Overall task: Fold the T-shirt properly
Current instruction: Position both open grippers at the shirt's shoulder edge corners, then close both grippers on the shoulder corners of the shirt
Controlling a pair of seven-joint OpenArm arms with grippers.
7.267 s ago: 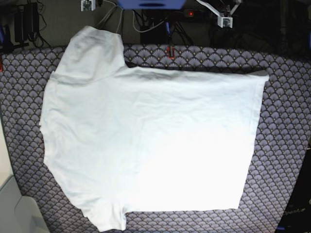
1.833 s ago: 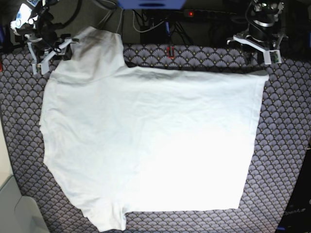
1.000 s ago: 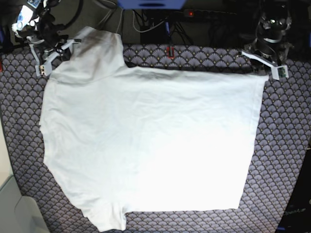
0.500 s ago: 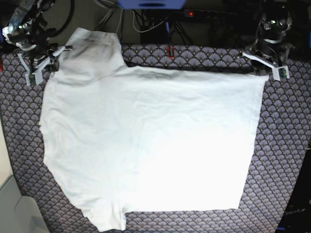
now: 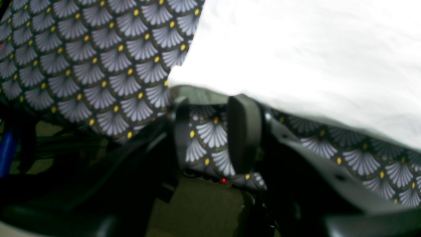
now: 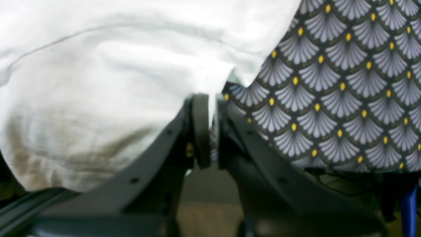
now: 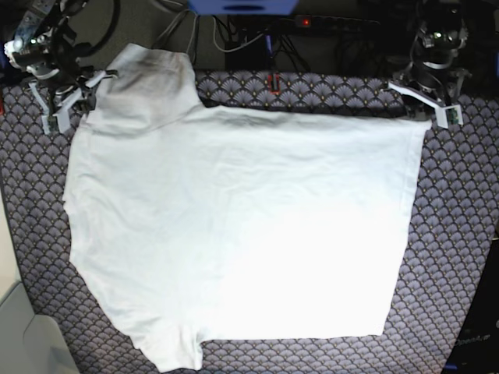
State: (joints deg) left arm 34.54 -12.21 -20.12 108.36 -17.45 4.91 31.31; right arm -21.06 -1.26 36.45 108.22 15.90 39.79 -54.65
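The left gripper stands spread at the hem corner of the plain white cotton T-shirt. The right gripper hovers above its sleeve edge. The shirt lies flat across the fan-patterned dark cloth surface.

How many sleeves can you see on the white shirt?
2. One sleeve lies at the top left of the T-shirt in the base view, the other sleeve at the bottom left.

Fan-patterned tablecloth, cables behind
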